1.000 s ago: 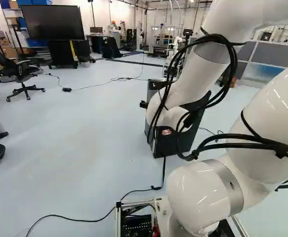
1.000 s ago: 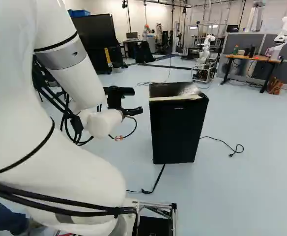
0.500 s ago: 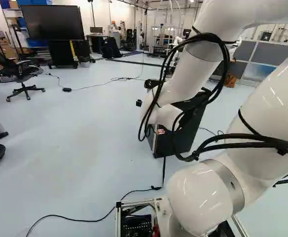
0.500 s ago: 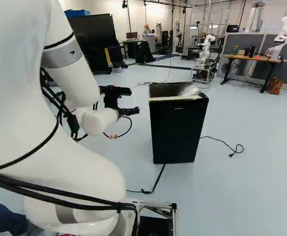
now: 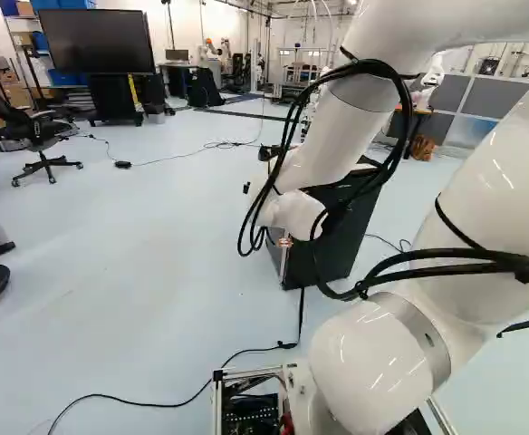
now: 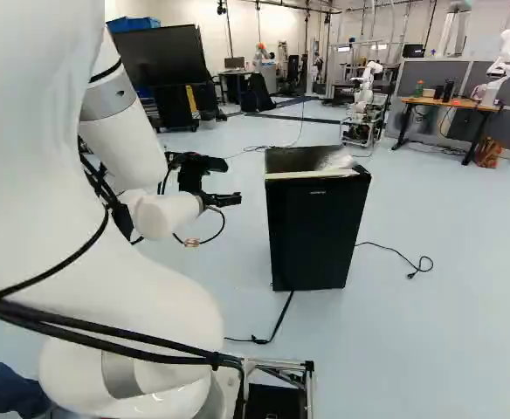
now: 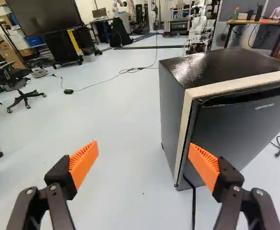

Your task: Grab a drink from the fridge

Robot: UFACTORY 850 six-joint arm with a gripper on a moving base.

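From here, the left base view has the arm (image 5: 328, 149) partly covering the fridge (image 5: 346, 240). In the right base view its door (image 6: 312, 236) looks closed; the unseen drink is presumably inside. In the wrist view the jaws gape empty; advancing misaligned, 1 pad (image 7: 204, 165) could shove the fridge askew.

Pale lettering (image 7: 264, 106) high on black fridge door (image 7: 245, 129); wording unclear.
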